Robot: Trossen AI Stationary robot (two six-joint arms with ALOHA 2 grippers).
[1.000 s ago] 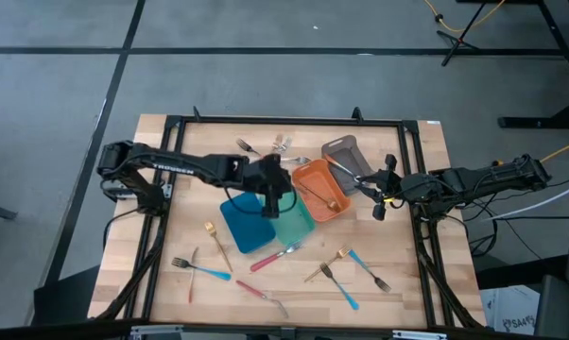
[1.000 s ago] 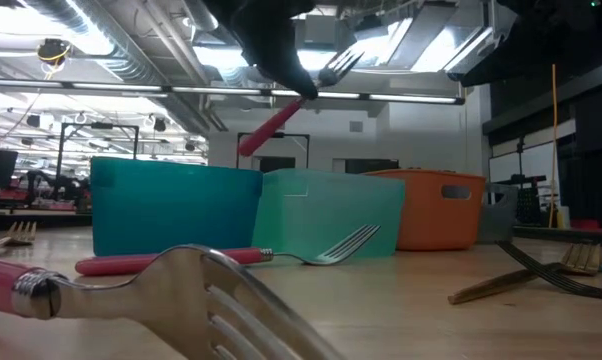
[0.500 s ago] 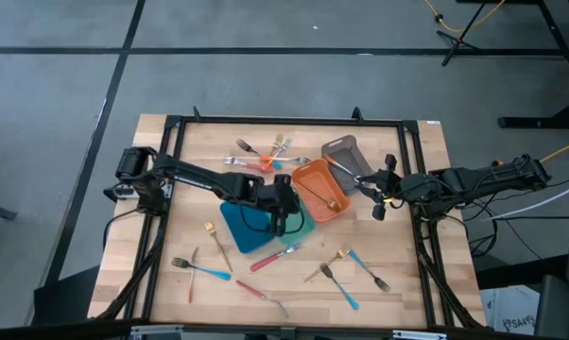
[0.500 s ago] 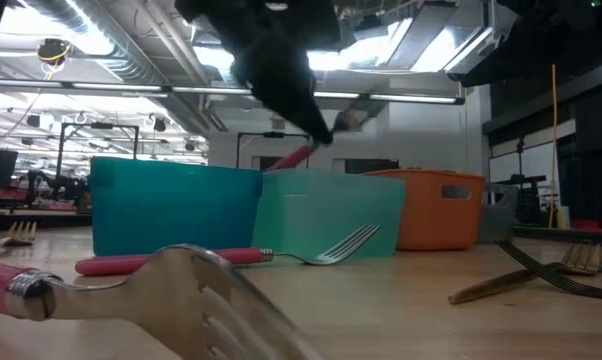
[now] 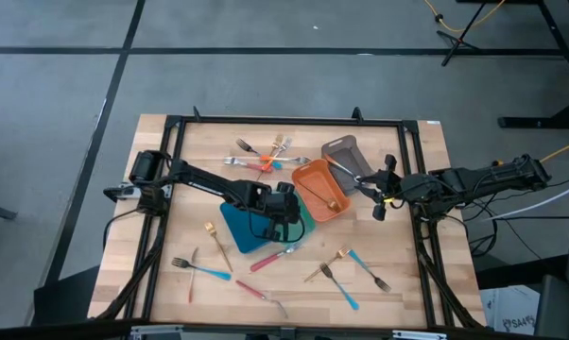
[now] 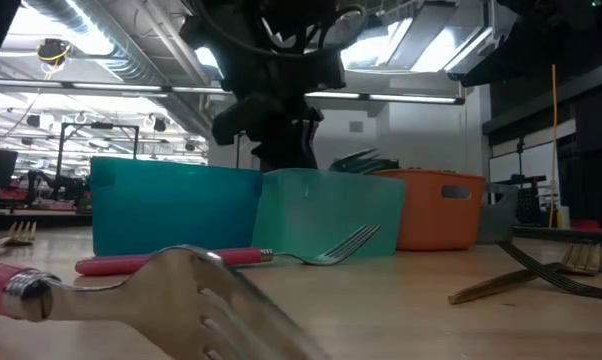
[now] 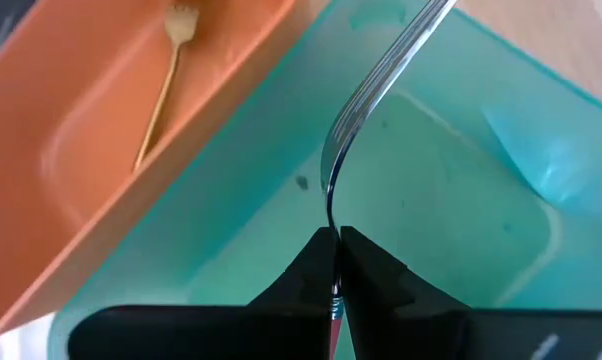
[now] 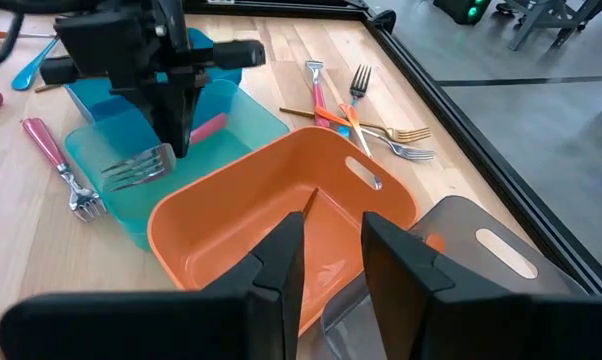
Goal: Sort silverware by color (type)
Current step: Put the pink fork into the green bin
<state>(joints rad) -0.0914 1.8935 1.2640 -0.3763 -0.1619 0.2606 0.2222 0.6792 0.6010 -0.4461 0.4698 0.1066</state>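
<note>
My left end effector (image 7: 333, 262) pinches a pink-handled fork (image 7: 366, 95) low over the teal tray (image 8: 131, 195); other silverware (image 5: 346, 266) lies on the counter (image 5: 426, 283). My right end effector (image 8: 331, 245) waits open by the edge of the grey tray.

Blue (image 5: 239, 227), teal (image 5: 300, 225), orange (image 5: 320, 189) and grey trays (image 5: 345, 154) crowd the table's middle, the left gripper (image 5: 286, 213) occupies the teal one, forks (image 5: 266, 159) clutter the far side, and bare wood (image 5: 426, 274) lies open near the right corner.
</note>
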